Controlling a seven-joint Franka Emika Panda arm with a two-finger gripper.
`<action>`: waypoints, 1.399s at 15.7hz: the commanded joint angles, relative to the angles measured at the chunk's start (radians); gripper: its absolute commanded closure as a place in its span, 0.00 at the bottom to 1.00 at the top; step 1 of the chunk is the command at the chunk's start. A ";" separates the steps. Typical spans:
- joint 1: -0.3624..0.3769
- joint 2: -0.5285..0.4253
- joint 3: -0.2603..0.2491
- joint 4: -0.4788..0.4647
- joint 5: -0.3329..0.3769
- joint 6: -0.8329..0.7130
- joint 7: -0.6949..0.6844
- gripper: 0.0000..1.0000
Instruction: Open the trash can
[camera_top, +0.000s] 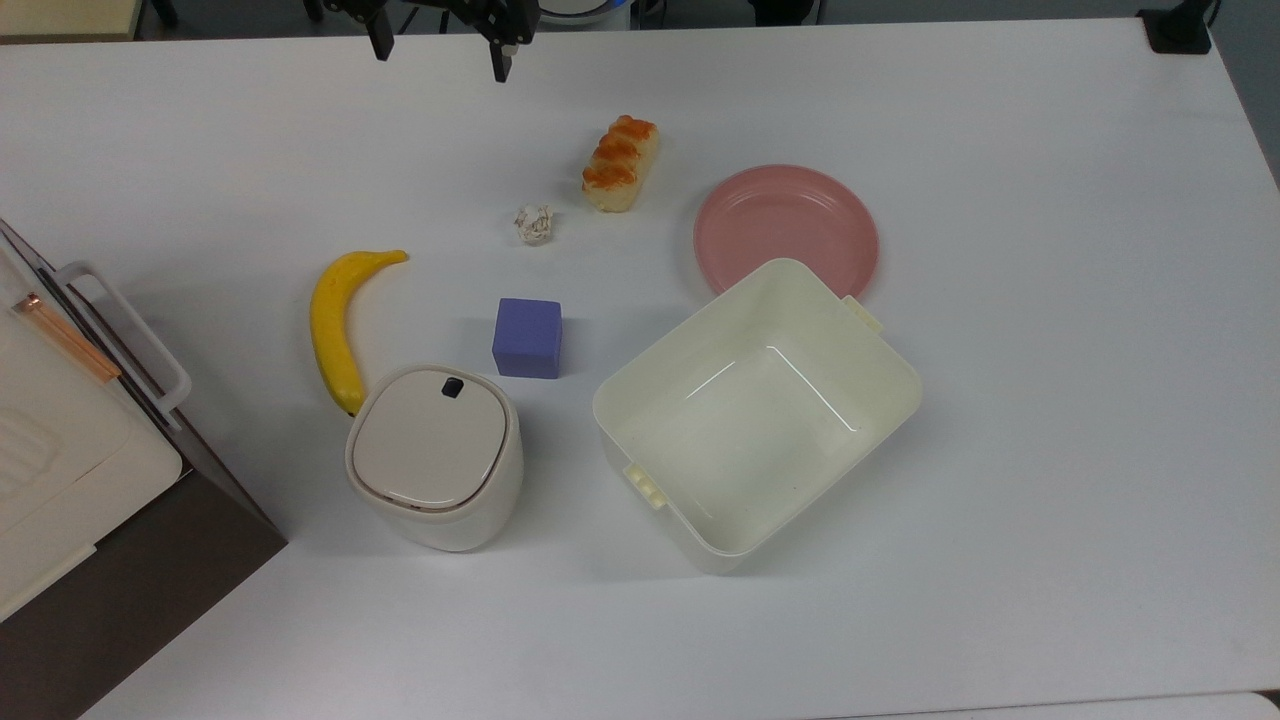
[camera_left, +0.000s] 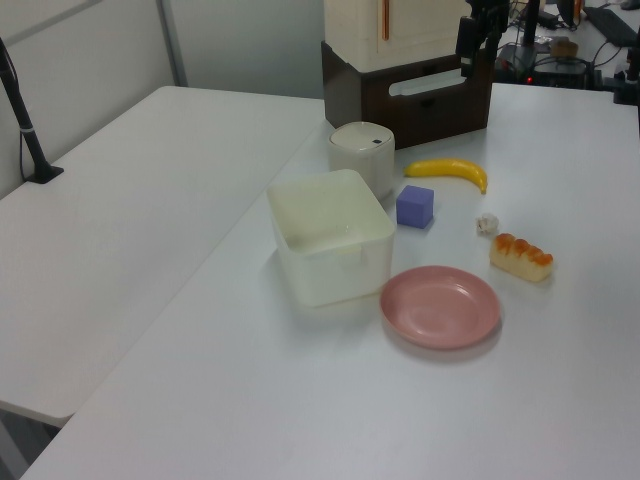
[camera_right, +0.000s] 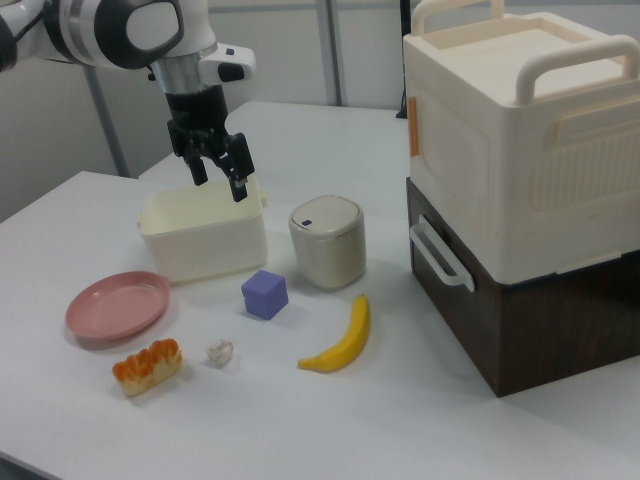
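cream-white rounded-square plastic trash can (camera_top: 435, 457) is sitting closed; the claw (camera_top: 438, 50), hovering spread apart, should be pressing its small dark button (camera_top: 452, 387).

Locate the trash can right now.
In the top view the trash can stands lower left of centre, lid shut, its rim right by the banana tip, with the purple cube up-right and the pale-yellow tub to the top view's right.

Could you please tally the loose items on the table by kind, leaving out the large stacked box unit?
Food items: 2, banana and bread roll
Containers: 2, trash can and pale tub
Plates: 1, pink plate
Blocks: 1, purple cube
Paper scraps: 1, crumpled wad
Total: 7
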 joint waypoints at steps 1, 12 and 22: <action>0.015 -0.035 -0.013 -0.036 -0.016 0.008 -0.020 0.00; 0.015 -0.038 -0.013 -0.036 -0.017 0.000 -0.061 0.00; 0.016 -0.036 -0.013 -0.038 -0.019 0.000 -0.066 0.00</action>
